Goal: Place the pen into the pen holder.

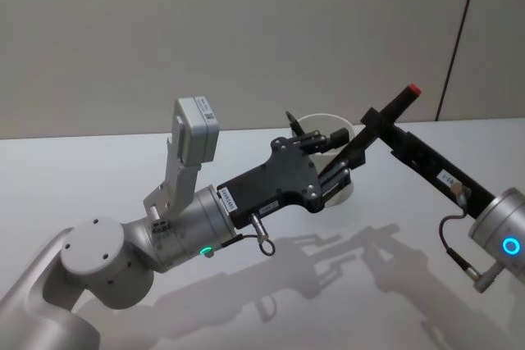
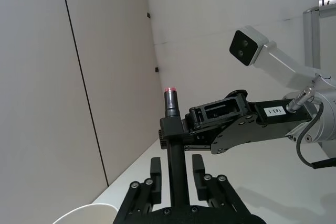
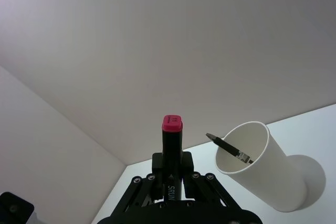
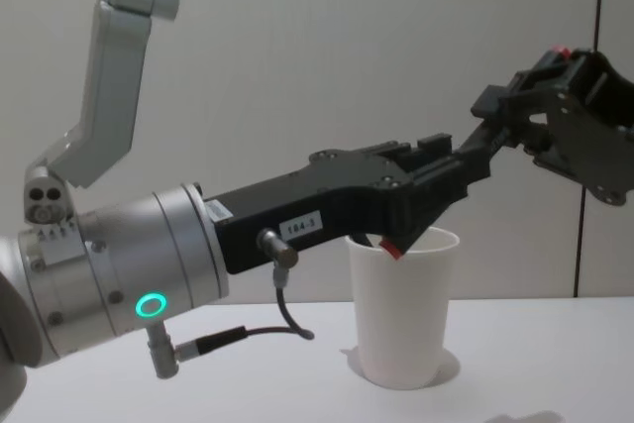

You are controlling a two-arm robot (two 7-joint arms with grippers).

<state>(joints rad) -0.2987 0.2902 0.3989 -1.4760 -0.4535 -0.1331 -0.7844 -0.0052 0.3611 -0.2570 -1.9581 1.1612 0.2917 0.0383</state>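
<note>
The pen (image 1: 400,101) is a black marker with a red cap, held slanting above the table. My right gripper (image 1: 371,125) is shut on its upper part, just below the cap (image 3: 171,124). Its lower part runs between the fingers (image 2: 155,174) of my left gripper (image 1: 336,174), which stand open with a gap on each side of the barrel (image 2: 176,166). The pen holder (image 1: 325,118), a white paper cup (image 4: 401,324), stands upright behind the left gripper (image 4: 426,170). A red tip (image 4: 396,249) shows at the cup's mouth.
A thin black pen (image 3: 228,148) leans inside the cup and sticks out over its rim. The white table (image 1: 82,170) lies bare around the cup. A pale wall stands close behind. Both arms cross over the table's middle.
</note>
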